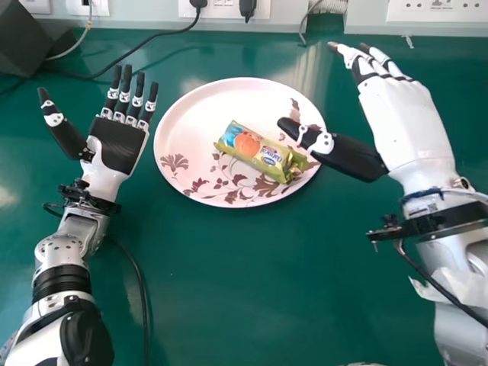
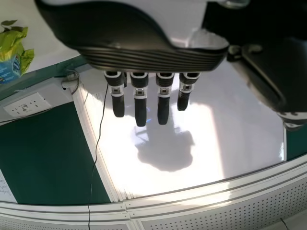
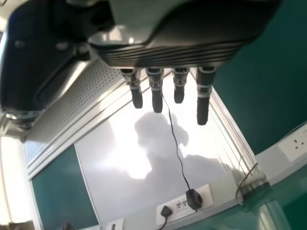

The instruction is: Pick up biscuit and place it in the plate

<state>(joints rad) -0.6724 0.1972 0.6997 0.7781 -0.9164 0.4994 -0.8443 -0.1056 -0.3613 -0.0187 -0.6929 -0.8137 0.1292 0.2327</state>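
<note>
Green-wrapped biscuit (image 1: pixel 258 151) is held by the plate (image 1: pixel 187 114), just left of the nearer right hand (image 1: pixel 404 122), fingers spread, nothing gripped; rightward withdrawal seems needed, thumb kept off wrapper.

Biscuit (image 1: pixel 253 147) on plate (image 1: pixel 194 114), right of its middle. Plate on tabletop (image 1: pixel 229 274), toward far edge. Sockets (image 1: pixel 223 10) behind, beyond that edge.

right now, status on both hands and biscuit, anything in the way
Left hand open, right hand open; biscuit on plate; right thumb over plate rim.
</note>
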